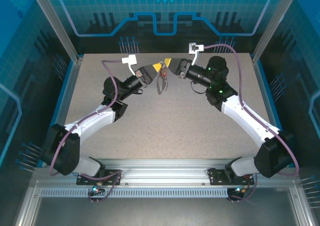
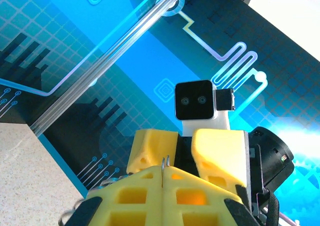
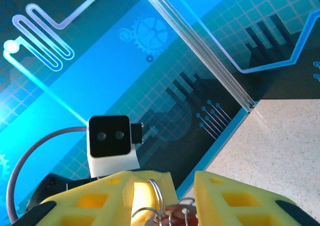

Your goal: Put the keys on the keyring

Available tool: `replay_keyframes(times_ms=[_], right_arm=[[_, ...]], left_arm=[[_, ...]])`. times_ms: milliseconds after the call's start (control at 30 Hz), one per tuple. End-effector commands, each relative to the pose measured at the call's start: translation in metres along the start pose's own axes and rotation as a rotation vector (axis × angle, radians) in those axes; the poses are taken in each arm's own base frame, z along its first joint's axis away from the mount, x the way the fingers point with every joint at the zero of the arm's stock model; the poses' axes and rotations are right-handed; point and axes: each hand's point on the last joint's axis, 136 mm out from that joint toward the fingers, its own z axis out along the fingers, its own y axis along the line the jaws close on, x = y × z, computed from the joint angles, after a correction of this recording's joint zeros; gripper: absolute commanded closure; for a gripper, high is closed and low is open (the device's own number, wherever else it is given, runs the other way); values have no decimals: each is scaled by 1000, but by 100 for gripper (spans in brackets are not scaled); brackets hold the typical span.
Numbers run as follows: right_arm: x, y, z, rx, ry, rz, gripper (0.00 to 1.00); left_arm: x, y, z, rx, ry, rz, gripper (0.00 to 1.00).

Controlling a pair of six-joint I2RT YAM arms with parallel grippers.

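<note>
Above the far middle of the table my two grippers meet tip to tip. In the top view the left gripper (image 1: 158,67) is shut on the keyring (image 1: 161,82), whose dark loop dangles below it. In the left wrist view the left gripper (image 2: 164,170) pinches a thin silver ring wire (image 2: 165,161) that pokes out between its yellow pads. The right gripper (image 1: 169,62) faces it, open. In the right wrist view the right gripper (image 3: 164,181) stands open around silver rings (image 3: 159,196) and the red key head (image 3: 182,217), whose blade is hidden.
A speckled tabletop (image 1: 165,121) lies below, bounded by blue patterned enclosure walls (image 1: 165,16) with metal corner posts (image 1: 265,31). Purple cables (image 1: 235,56) loop off both arms near the back. The right gripper's open fingers (image 2: 220,153) stand just past the left one's tips.
</note>
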Motion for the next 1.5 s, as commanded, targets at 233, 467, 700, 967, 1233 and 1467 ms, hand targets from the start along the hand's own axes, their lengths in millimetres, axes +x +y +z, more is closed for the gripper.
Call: replay_keyframes(times_ms=[233,467,700,967,1233,1467], right_arm=[[15,7,3,-53,22,-3,67],[17,9,3,-57,27,-3,72],[15,9,5,-62,25,-8,86],[12,10,6,-60,15,-8,87],[9,15,12,-85,15,-2,87],[10,17,14,-96,16,-3,100]], left_arm=[[-17,-24,9,83,-42,40,100],[-15,-25,10,87,-36,36,100],[-12,-26,12,96,-25,34,100],[-9,-27,12,106,-12,25,100],[-7,-30,12,119,0,21,100],[-6,-30,11,120,5,14,100]])
